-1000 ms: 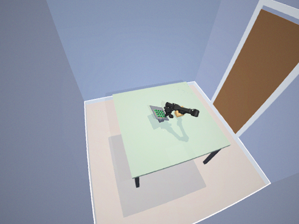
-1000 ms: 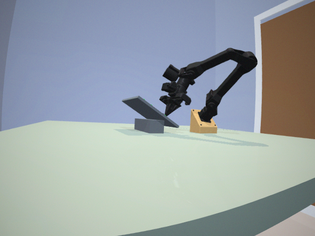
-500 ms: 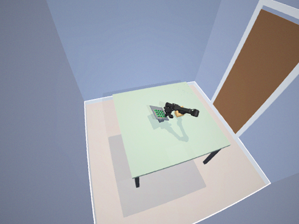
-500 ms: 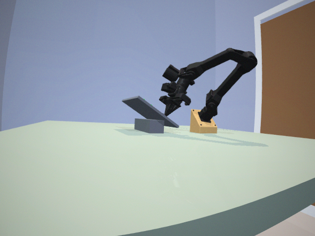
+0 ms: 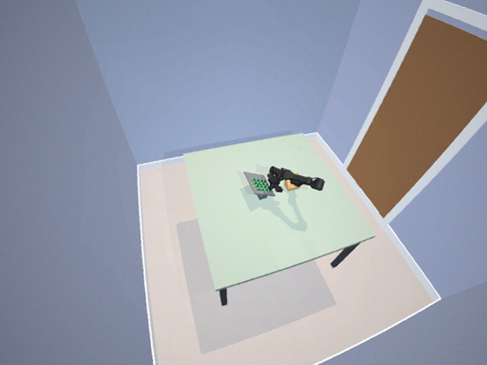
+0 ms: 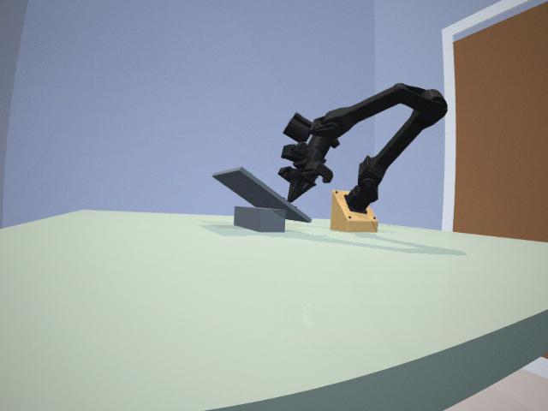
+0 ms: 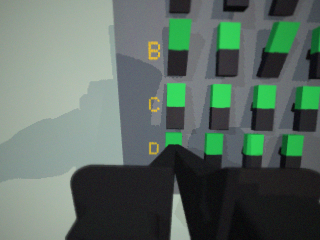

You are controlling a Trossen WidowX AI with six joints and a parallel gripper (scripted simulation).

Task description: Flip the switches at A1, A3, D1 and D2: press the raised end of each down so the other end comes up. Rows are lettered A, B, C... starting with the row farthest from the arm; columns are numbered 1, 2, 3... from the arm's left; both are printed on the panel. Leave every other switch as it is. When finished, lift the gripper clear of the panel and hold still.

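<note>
The grey panel [image 5: 248, 175] [image 6: 250, 187] [image 7: 135, 30] slopes down toward the arm on a block. My gripper [image 6: 289, 201] [image 7: 173, 149] is shut and empty. Its tips are at D1 at the panel's lower left, close to its surface; contact is unclear. Switch D1 [image 7: 173, 138] shows its green half above the tips, and its lower half is hidden. Switch D2 [image 7: 214, 144] stands just right of the tips, green half above and black half below. Only the dark lower parts of A1 [image 7: 179, 6], A2 and A3 [image 7: 283, 7] show at the wrist view's top edge; their tilt cannot be told.
Rows B and C stand above row D, with switch C1 [image 7: 175, 95] right above D1. A fourth column is at the wrist view's right edge. The panel's block [image 6: 259, 218] rests on the table [image 5: 237, 247] [image 6: 221, 309]. The arm's wooden base [image 5: 291, 185] [image 6: 354, 224] stands behind the gripper.
</note>
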